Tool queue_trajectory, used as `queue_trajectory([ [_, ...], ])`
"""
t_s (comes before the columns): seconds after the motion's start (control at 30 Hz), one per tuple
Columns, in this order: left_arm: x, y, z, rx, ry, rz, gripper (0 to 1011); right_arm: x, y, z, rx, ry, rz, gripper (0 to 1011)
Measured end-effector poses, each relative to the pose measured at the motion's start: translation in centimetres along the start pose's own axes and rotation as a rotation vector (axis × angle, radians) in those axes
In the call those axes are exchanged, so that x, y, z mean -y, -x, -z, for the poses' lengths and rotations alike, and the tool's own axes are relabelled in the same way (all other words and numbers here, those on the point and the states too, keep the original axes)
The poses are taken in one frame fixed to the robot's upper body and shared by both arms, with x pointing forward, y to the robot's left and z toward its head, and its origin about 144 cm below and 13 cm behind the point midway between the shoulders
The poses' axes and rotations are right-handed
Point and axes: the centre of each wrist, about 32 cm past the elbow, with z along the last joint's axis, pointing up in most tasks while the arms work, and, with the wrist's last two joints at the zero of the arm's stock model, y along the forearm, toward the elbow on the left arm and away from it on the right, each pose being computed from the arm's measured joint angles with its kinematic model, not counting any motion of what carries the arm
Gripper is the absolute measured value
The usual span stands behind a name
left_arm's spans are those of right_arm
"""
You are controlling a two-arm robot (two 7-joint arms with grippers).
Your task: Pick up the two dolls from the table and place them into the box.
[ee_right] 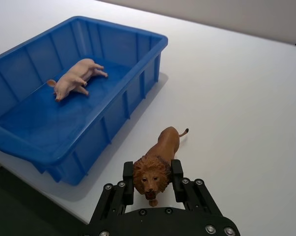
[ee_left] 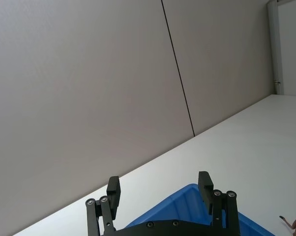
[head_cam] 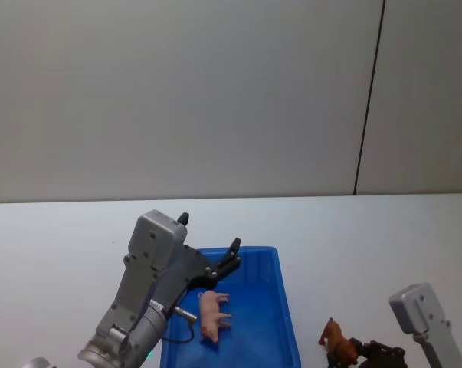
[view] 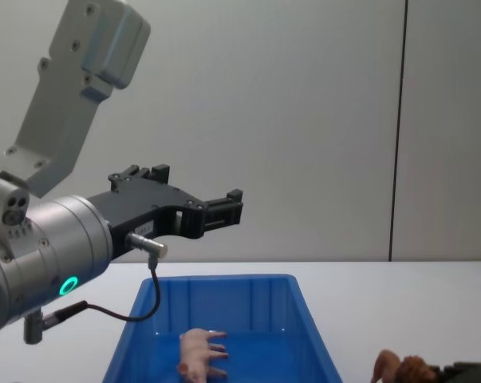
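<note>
L end effector (ee_left: 158, 178) is hovering over big bright-blue ribbed plastic bin (head_cam: 253, 250), released, w/ fingers spread. Pale pink toy pig (ee_right: 74, 78) is lying on its side inside. R end effector (ee_right: 152, 169) is grasping head of reddish-brown lion figure (ee_right: 165, 145), which is standing on white counter (ee_right: 236, 98) just R of bin.

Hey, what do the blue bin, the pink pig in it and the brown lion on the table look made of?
Bright blue ribbed bin: rigid moulded plastic by its look, semi-glossy, with soft sheen on the walls. Pale pink pig toy: probably moulded plastic or rubber, smooth, fairly matte. Reddish-brown lion figure: likely the same, with sculpted mane texture and painted face.
</note>
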Motion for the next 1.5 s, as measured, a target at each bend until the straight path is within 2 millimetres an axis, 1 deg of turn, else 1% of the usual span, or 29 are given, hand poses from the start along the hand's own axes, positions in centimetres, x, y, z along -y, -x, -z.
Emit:
queue_trajectory([
  [0.07, 0.0, 0.0, 0.0, 0.000, 0.000, 0.000, 1001, 0.1, 0.1, 0.0, 0.010, -0.009, 0.007, 422],
  [0.3, 0.0, 0.0, 0.0, 0.000, 0.000, 0.000, 1001, 0.5, 0.6, -0.5, 0.068, -0.064, 0.047, 423],
  [0.43, 0.0, 0.0, 0.0, 0.000, 0.000, 0.000, 1001, 0.6, 0.8, -1.1, 0.098, -0.101, 0.062, 422],
  [0.6, 0.0, 0.0, 0.0, 0.000, 0.000, 0.000, 1001, 0.5, 0.9, -2.4, 0.134, -0.159, 0.060, 422],
  [0.83, 0.0, 0.0, 0.0, 0.000, 0.000, 0.000, 1001, -0.4, 0.8, -4.7, 0.150, -0.213, 0.004, 422],
  [1.0, 0.0, 0.0, 0.0, 0.000, 0.000, 0.000, 1001, -1.1, 0.8, -5.7, 0.145, -0.216, -0.029, 422],
  [1.13, 0.0, 0.0, 0.0, 0.000, 0.000, 0.000, 1001, -2.2, 0.8, -6.6, 0.129, -0.198, -0.073, 423],
  [1.2, 0.0, 0.0, 0.0, 0.000, 0.000, 0.000, 1001, -2.7, 0.8, -6.8, 0.123, -0.192, -0.086, 455],
  [1.23, 0.0, 0.0, 0.0, 0.000, 0.000, 0.000, 1001, -3.1, 0.9, -6.9, 0.116, -0.182, -0.100, 488],
  [1.27, 0.0, 0.0, 0.0, 0.000, 0.000, 0.000, 1001, -3.3, 0.9, -7.0, 0.112, -0.178, -0.107, 558],
  [1.33, 0.0, 0.0, 0.0, 0.000, 0.000, 0.000, 1001, -4.0, 0.9, -7.2, 0.103, -0.168, -0.126, 596],
  [1.4, 0.0, 0.0, 0.0, 0.000, 0.000, 0.000, 1001, -4.6, 1.0, -7.4, 0.098, -0.158, -0.143, 681],
  [1.43, 0.0, 0.0, 0.0, 0.000, 0.000, 0.000, 1001, -4.6, 1.0, -7.4, 0.098, -0.158, -0.143, 681],
  [1.47, 0.0, 0.0, 0.0, 0.000, 0.000, 0.000, 1001, -4.9, 1.0, -7.5, 0.095, -0.153, -0.151, 738],
  [1.5, 0.0, 0.0, 0.0, 0.000, 0.000, 0.000, 1001, -5.2, 1.0, -7.5, 0.093, -0.147, -0.158, 772],
])
